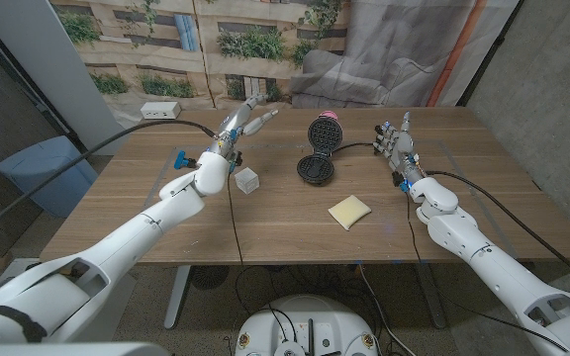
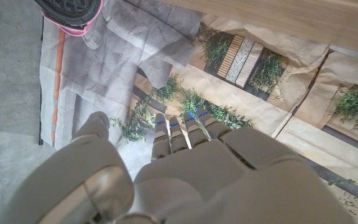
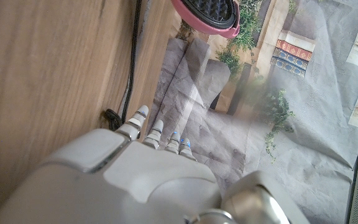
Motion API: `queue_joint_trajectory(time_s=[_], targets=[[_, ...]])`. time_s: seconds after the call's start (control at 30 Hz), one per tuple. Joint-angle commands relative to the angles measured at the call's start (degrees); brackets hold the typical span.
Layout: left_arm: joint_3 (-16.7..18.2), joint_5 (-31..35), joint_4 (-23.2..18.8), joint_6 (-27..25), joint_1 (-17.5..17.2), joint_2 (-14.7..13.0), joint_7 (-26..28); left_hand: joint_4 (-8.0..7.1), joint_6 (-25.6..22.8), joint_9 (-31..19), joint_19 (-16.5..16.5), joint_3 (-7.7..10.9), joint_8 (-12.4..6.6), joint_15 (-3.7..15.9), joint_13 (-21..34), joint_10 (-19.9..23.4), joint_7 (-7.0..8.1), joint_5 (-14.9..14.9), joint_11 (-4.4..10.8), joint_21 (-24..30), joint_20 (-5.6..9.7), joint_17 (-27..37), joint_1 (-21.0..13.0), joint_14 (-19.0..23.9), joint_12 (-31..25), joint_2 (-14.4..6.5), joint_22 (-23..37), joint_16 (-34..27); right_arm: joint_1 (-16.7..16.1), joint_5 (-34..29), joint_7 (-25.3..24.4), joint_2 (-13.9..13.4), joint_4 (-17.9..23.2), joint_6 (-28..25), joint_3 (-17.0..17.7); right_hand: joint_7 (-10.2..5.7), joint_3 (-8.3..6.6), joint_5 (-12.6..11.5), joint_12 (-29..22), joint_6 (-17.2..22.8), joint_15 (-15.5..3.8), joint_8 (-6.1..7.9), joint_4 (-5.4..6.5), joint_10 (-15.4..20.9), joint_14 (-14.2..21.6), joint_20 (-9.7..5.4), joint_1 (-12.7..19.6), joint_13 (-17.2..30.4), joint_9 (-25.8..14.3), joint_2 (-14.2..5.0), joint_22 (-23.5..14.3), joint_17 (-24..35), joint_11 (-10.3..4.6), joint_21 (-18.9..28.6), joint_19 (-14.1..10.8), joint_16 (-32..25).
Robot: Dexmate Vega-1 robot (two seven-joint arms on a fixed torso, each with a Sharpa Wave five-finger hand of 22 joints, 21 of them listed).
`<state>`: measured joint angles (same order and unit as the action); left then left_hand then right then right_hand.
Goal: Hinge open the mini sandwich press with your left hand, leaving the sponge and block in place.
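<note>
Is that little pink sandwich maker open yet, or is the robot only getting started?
It looks open already: the sandwich press has its pink lid standing up, with the grid plate showing. The left hand is raised beside it, fingers out, holding nothing. The yellow sponge and pale block lie apart on the table. Little seems left.

Pink mini sandwich press [image 1: 319,150] hinged open mid-table, lid upright; yellow sponge [image 1: 349,211] right-front, white block [image 1: 247,180] left.

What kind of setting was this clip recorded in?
Probably an indoor robot test space, not a real kitchen. The wooden table stands before a printed backdrop of plants and planks, with grey sheeting draped beside it, and a blue bin on the floor.
</note>
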<state>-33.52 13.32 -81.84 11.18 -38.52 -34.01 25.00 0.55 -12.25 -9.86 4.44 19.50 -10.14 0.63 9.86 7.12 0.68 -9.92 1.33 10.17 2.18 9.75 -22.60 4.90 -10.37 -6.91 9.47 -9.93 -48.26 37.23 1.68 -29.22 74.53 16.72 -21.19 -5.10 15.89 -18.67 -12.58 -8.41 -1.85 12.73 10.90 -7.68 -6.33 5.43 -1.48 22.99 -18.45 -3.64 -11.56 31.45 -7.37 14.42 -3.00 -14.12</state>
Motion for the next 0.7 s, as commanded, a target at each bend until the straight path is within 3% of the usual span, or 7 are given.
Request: queue_joint_trajectory(time_s=[0.03,0.1,0.2,0.57,0.7], targets=[[4.36,-9.01,2.56,4.80,-3.74,0.92,0.28,-1.13,1.97,-0.07,-0.87,-0.37,0.59,-0.25,0.14,-0.56,-0.17,-0.20,-0.64,0.27,2.66,0.13,2.59,-0.54,-0.11,-0.34,0.26,-0.16,0.00,0.00,-0.02,-0.01,0.03,-0.04,0.00,0.03,0.26,-0.36,-0.31,-0.32,-1.32,0.23,-0.06,-0.38,-0.31,0.48,0.19,0.29,-0.31,-5.14,-0.22,0.22,0.25,0.24,0.07,-0.17],[4.71,-9.57,2.25,4.67,-4.37,0.58,0.04,-1.28,2.75,-0.06,-1.28,-0.44,0.64,-0.29,0.13,-1.06,-0.38,-0.27,-0.75,0.20,2.67,0.09,3.25,-0.87,0.01,-0.44,0.25,-0.07,0.00,0.00,-0.02,0.00,0.03,-0.04,0.00,-0.03,0.26,-0.36,-0.32,-0.29,-1.33,0.24,-0.06,-0.36,-0.28,0.46,0.19,0.29,-0.31,-5.15,-0.22,0.22,0.22,0.24,0.07,-0.18],[5.47,-11.55,2.01,4.84,-5.52,0.56,-0.56,-1.28,4.48,-0.03,-1.54,-0.39,0.68,-0.47,0.11,-1.38,1.36,-0.40,-0.87,0.26,2.50,-0.03,4.20,-1.12,-0.03,-0.66,0.22,-0.05,-0.02,-0.01,-0.04,0.00,0.06,-0.04,0.00,0.01,0.25,-0.36,-0.32,-0.30,-1.25,0.24,-0.06,-0.35,-0.27,0.49,0.19,0.29,-0.31,-5.15,-0.22,0.22,0.24,0.23,0.10,-0.18],[6.81,-16.82,3.73,7.34,-7.53,1.23,-2.96,-1.53,7.05,-0.03,-2.61,-0.16,0.71,-0.91,0.09,-2.32,1.56,-0.58,-1.36,0.14,2.46,-0.03,5.72,-2.23,0.05,-1.31,0.22,0.10,0.00,-0.01,-0.02,0.00,0.03,-0.03,0.00,0.01,0.25,-0.36,-0.31,-0.29,-1.29,0.24,-0.06,-0.38,-0.29,0.47,0.19,0.29,-0.31,-5.16,-0.22,0.22,0.27,0.23,0.11,-0.17],[7.72,-20.87,4.99,7.71,-7.96,1.87,-5.14,-1.75,7.10,-0.03,-2.78,0.04,0.38,-0.92,0.09,-2.54,0.32,-0.66,-1.32,0.20,2.46,-0.02,6.34,-2.49,0.00,-1.76,0.23,0.05,0.04,-0.01,0.03,0.03,-0.08,0.02,-0.01,0.07,0.25,-0.36,-0.32,-0.31,-1.30,0.23,-0.06,-0.35,-0.32,0.48,0.19,0.29,-0.31,-5.16,-0.22,0.22,0.28,0.23,0.10,-0.16]])
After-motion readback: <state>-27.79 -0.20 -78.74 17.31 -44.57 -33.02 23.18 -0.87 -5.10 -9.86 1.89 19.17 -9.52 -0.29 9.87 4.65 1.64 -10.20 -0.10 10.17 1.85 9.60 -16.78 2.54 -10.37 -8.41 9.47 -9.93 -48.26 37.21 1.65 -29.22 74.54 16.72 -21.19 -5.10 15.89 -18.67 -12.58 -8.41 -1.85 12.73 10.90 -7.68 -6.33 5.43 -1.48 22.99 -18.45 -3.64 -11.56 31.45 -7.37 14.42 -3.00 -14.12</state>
